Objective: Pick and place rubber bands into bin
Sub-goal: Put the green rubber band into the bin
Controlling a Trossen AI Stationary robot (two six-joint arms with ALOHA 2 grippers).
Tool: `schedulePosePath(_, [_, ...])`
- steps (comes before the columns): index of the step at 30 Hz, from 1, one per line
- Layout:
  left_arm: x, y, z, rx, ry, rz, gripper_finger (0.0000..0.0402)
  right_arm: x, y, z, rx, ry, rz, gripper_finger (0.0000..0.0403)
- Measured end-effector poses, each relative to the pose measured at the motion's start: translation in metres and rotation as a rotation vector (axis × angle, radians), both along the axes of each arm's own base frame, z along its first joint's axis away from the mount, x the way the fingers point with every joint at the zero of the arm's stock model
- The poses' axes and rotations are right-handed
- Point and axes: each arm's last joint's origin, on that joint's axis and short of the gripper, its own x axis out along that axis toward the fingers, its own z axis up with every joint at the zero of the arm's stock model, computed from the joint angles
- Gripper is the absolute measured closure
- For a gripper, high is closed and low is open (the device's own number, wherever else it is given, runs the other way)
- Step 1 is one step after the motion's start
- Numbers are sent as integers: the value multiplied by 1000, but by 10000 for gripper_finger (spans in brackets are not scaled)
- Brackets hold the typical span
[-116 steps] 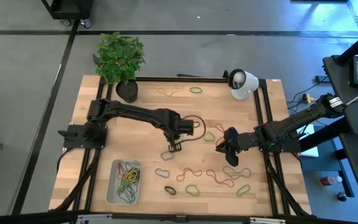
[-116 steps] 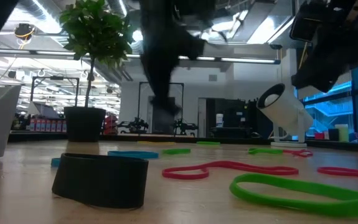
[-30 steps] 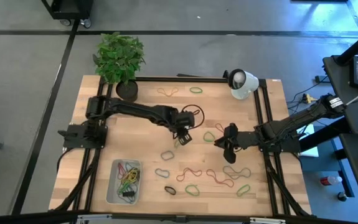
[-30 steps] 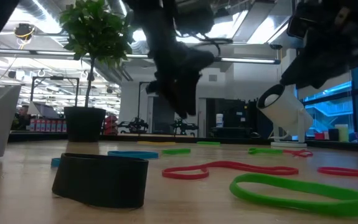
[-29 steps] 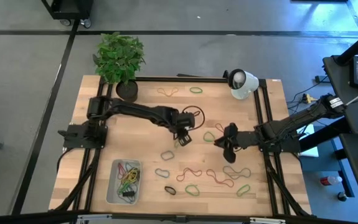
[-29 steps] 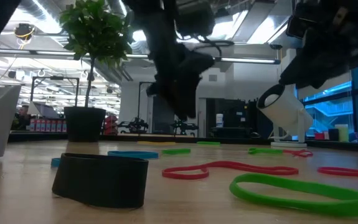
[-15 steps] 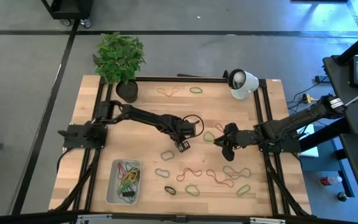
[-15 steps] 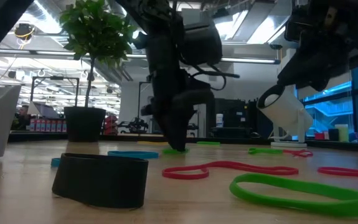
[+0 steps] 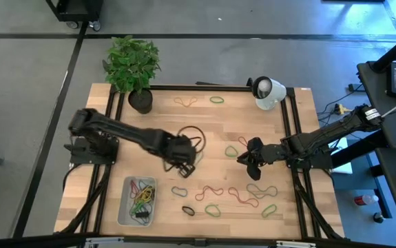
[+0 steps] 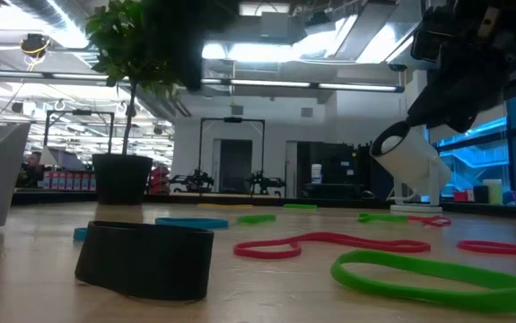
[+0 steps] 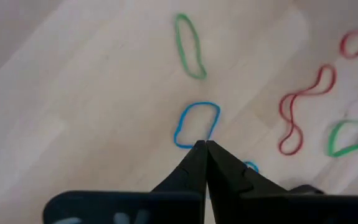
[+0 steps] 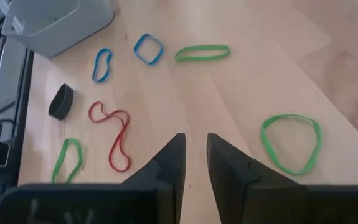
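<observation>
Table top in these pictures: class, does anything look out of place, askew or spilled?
Nothing is damaged or tipped. Loose rubber bands lie scattered over the table outside the bin, which holds several. The plant pot stands upright.

I see even, bright overhead light with soft shadows on the table (image 9: 149, 117), glare off ceiling strip lights (image 10: 329, 87) at twelve o'clock in the low view, and motion blur throughout my left wrist view.
</observation>
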Motion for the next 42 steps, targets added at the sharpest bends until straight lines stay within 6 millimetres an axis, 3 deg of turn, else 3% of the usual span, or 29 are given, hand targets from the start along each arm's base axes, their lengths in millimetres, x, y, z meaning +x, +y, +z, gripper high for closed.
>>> schedulePosePath(6, [-25, -34, 21, 61, -100, 97, 400, 0, 0, 0, -37, -1, 33, 334])
schedulePosePath(11, [-10, -34, 6, 86, -112, 143, 400, 0, 0, 0, -35, -2, 33, 334])
schedulePosePath(15, [22, -17, -16, 120, -152, 113, 400, 0, 1, 0, -9, 0, 60, 334])
schedulePosePath(22, [67, 29, -66, 81, -115, 63, 396, -1, 5, 0, 97, 30, 110, 334])
schedulePosePath(31, [82, 65, -133, -3, 74, 55, 316, -4, 11, -1, 135, 48, 119, 334])
schedulePosePath(34, [83, 66, -137, -37, 88, 23, 306, -4, 11, -1, 135, 49, 122, 334])
schedulePosePath(39, [77, 54, -133, -28, 125, 1, 387, -4, 11, -1, 121, 47, 131, 334])
schedulePosePath(42, [67, 36, -117, -67, 140, -20, 399, -4, 11, -1, 94, 44, 152, 334])
